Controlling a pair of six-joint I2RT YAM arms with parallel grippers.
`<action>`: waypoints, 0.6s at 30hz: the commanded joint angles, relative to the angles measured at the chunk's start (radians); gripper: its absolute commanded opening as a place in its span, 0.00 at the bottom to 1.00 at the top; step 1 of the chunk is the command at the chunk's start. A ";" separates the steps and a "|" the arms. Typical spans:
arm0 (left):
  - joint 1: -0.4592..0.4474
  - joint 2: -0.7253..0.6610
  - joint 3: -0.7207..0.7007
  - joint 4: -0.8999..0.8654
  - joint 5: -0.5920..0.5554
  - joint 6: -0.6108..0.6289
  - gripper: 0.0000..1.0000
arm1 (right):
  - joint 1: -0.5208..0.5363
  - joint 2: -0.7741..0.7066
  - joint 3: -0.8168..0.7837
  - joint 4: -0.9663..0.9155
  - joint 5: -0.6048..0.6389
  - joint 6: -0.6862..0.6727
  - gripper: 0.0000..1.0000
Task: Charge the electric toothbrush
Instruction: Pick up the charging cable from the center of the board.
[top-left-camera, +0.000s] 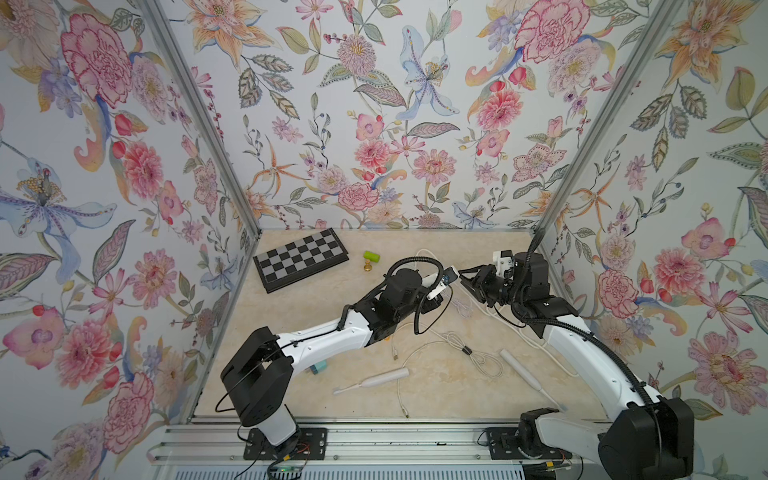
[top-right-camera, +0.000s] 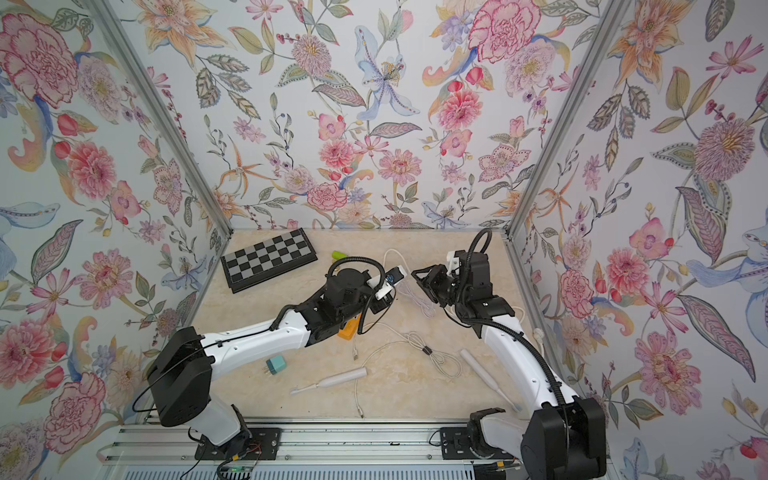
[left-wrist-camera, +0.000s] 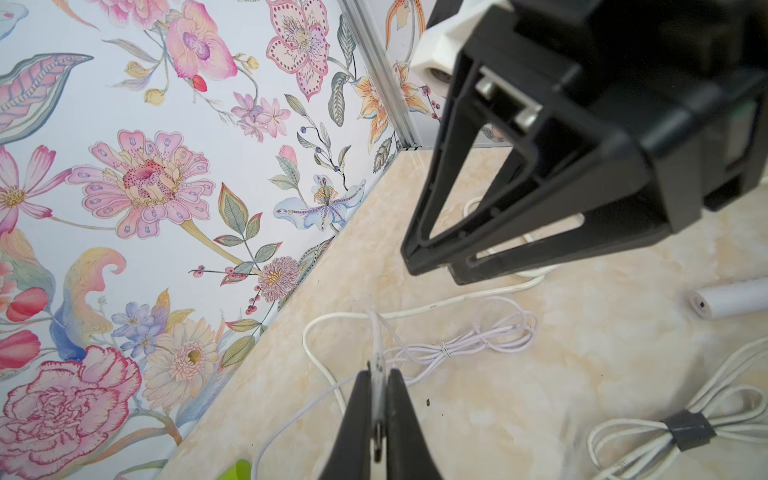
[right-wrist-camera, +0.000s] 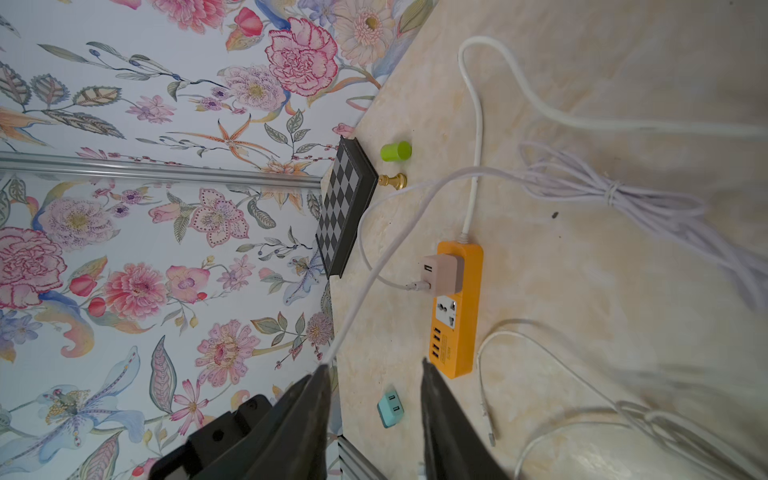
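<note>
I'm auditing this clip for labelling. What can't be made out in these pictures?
- Power strip: in a top view, mostly hidden under the left arm.
- Plug in the left gripper: left wrist view, mostly covered by the grip.
- Toothbrush: left wrist view, cut off by the edge.
- Tied cable bundle: right wrist view, blurred toward the edge.

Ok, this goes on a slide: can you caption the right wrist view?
Open fingers facing an orange power strip, pink adapter plugged in, its cable looping across the table.
</note>
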 joint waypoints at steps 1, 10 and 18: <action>0.074 -0.048 0.070 -0.160 0.141 -0.268 0.00 | 0.026 -0.085 -0.003 0.074 0.086 -0.454 0.39; 0.223 -0.077 0.153 -0.319 0.464 -0.558 0.00 | 0.280 -0.161 -0.167 0.293 0.171 -1.363 0.43; 0.228 -0.081 0.197 -0.378 0.541 -0.583 0.00 | 0.342 -0.103 -0.269 0.547 0.283 -1.677 0.46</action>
